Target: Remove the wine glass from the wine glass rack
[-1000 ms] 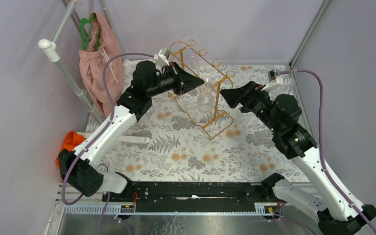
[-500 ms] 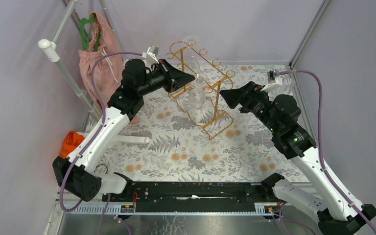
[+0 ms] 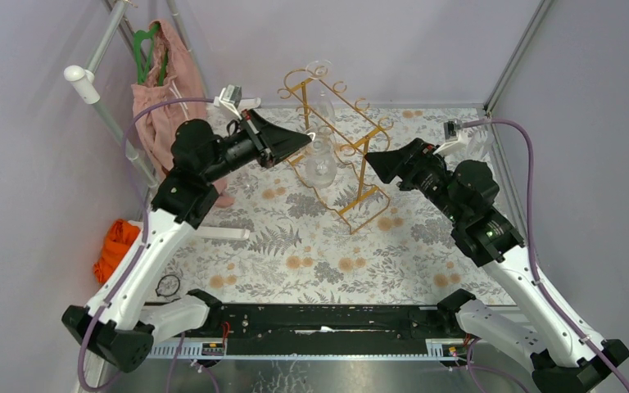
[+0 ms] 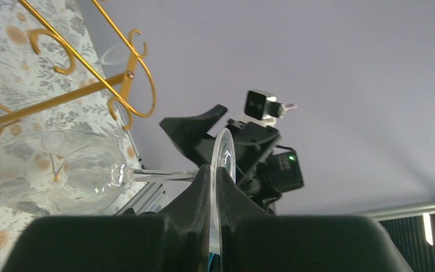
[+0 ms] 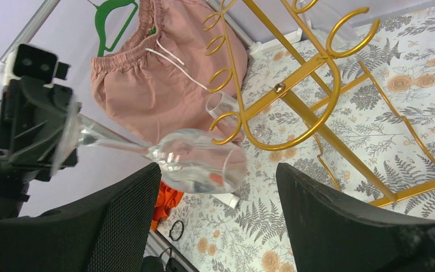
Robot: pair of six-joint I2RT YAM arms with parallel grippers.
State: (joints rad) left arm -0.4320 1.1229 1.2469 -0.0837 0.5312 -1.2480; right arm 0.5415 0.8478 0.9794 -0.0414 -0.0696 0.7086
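One wine glass (image 4: pixel 51 170), foot pinched in our left gripper (image 4: pixel 215 177) to spare its bowl, seems off the wine glass rack (image 5: pixel 303 72); our right gripper (image 3: pixel 374 164) gapes wide, ready.

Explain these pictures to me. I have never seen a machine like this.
This is a robot: a left arm and a right arm bolted at the near edge of a table with a flowered cover. The wide picture looks down from above and behind them. The other two come from small cameras on each wrist, so each shows its own hand up close. On the table stands a gold wire rack with a second glass hanging on it. A pink garment hangs at the far left. The left hand is shut on the round foot of a wine glass, holding it upside down beside the rack. The right hand is open and holds nothing.
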